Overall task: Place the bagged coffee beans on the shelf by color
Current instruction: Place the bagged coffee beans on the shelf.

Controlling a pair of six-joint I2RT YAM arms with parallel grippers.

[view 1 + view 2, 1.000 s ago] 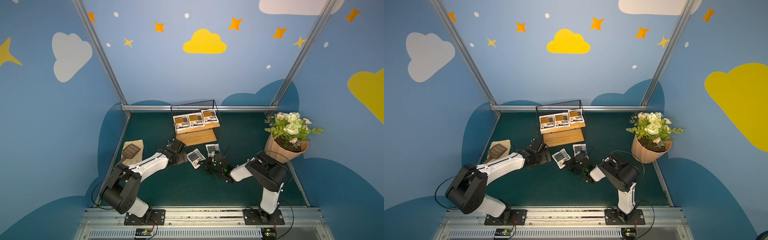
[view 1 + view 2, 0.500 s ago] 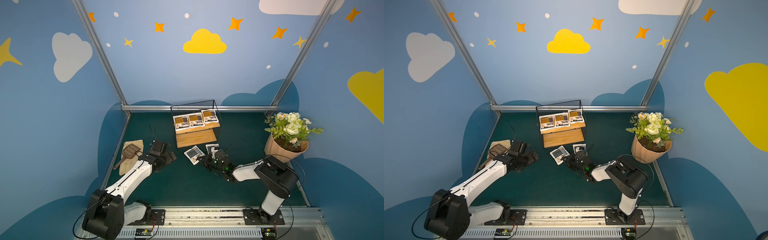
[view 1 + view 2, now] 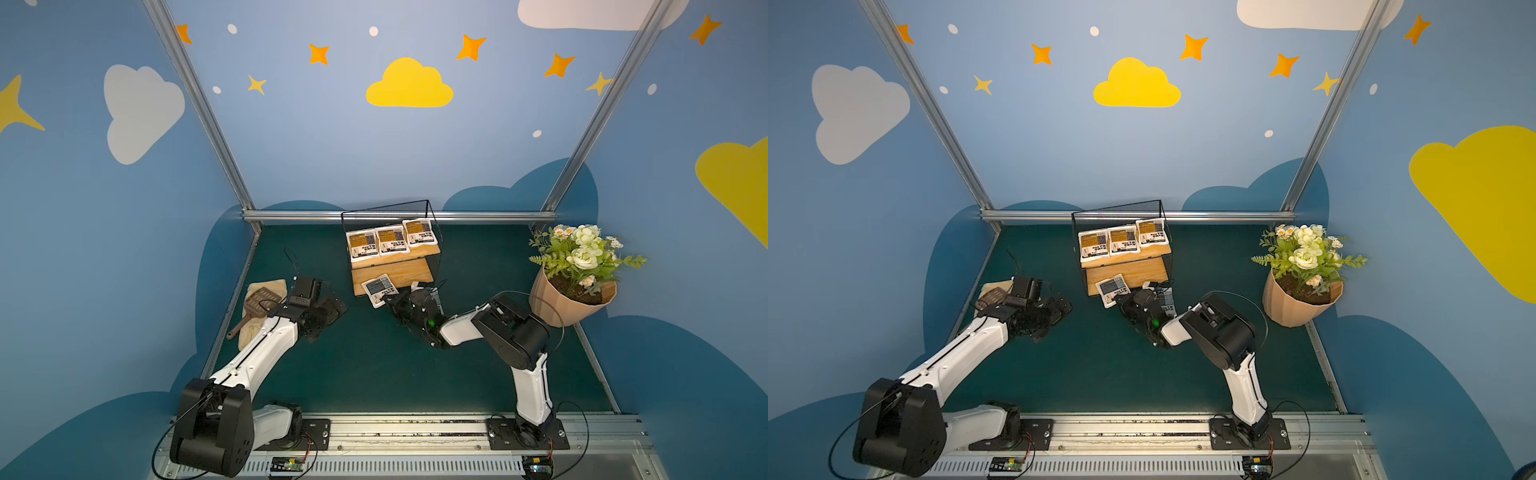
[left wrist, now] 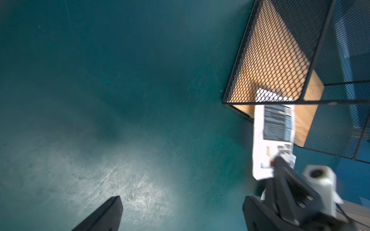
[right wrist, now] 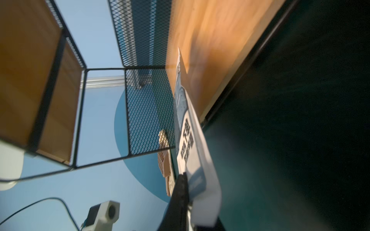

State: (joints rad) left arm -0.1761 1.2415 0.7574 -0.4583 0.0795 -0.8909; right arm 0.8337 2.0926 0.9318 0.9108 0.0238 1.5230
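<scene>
Right tool (image 3: 1126,297) is clamped on a corner of a grey-blue bag (image 3: 377,290), whose far end lies over the front edge of the lower board (image 3: 405,274) of the shelf (image 3: 386,212). Three orange bags (image 3: 391,241) line the upper board (image 3: 395,257). A second grey-blue bag (image 3: 1168,301) lies on the surface (image 3: 374,374) beside that tool. Left tool (image 3: 330,316) hangs, jaws spread, near the surface's left edge.

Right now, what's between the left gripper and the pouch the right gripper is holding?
Only bare green mat lies between the left gripper and the grey-blue pouch pinched by the right gripper; both top views show it.
</scene>
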